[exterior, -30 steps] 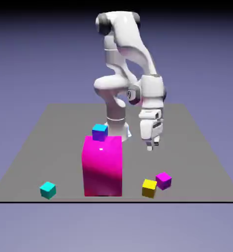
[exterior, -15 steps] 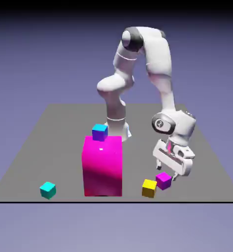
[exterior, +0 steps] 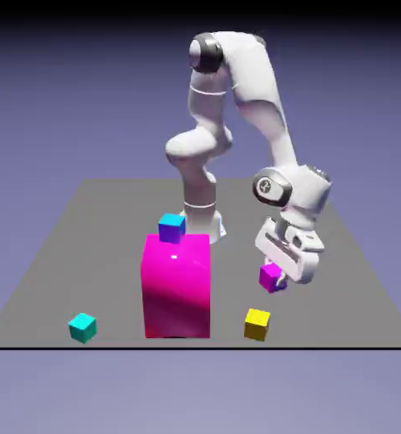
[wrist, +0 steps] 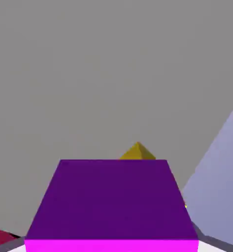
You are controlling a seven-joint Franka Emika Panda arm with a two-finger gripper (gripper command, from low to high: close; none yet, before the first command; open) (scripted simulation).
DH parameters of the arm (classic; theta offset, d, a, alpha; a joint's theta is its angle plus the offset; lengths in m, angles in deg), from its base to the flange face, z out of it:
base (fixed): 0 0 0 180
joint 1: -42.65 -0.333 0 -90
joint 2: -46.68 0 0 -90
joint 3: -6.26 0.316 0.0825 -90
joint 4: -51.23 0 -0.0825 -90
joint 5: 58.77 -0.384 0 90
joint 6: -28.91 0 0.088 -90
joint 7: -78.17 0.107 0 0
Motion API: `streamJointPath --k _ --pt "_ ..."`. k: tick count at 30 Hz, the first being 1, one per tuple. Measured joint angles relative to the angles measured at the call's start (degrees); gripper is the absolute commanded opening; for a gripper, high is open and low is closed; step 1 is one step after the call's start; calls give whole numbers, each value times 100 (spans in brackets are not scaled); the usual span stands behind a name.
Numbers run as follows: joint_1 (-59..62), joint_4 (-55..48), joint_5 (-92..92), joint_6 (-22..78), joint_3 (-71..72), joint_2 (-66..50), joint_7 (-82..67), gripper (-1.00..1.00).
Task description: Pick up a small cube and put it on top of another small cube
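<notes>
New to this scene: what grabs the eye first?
The big glossy magenta block standing left of center in the exterior view, with a small blue cube on top. Next, the white jointed arm arching down on that view's right, its claw shut on a small purple cube, which looms large in the hand view.

The arm (exterior: 258, 80) is shown raised above the far edge of the worktop, bent at the elbow and brought down toward the near right corner, as seen in the exterior view. The wrist (exterior: 292, 193) is angled downward. The gripper (exterior: 275, 275) is held tilted above the worktop, nearer the right edge than the left, with its fingers closed on a cube. In the hand view, the fingertips (wrist: 217, 244) are partly hidden.
</notes>
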Motion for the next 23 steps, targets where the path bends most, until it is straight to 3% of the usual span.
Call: streamJointPath --k 15,20,21,23 --pt "2031 83 -259 3338 142 3069 465 -100" --pt "2170 795 8 2343 -125 2810 592 -100" --pt "2179 841 25 2279 -143 2793 600 100" --pt "2179 841 35 2273 -143 2793 604 100"
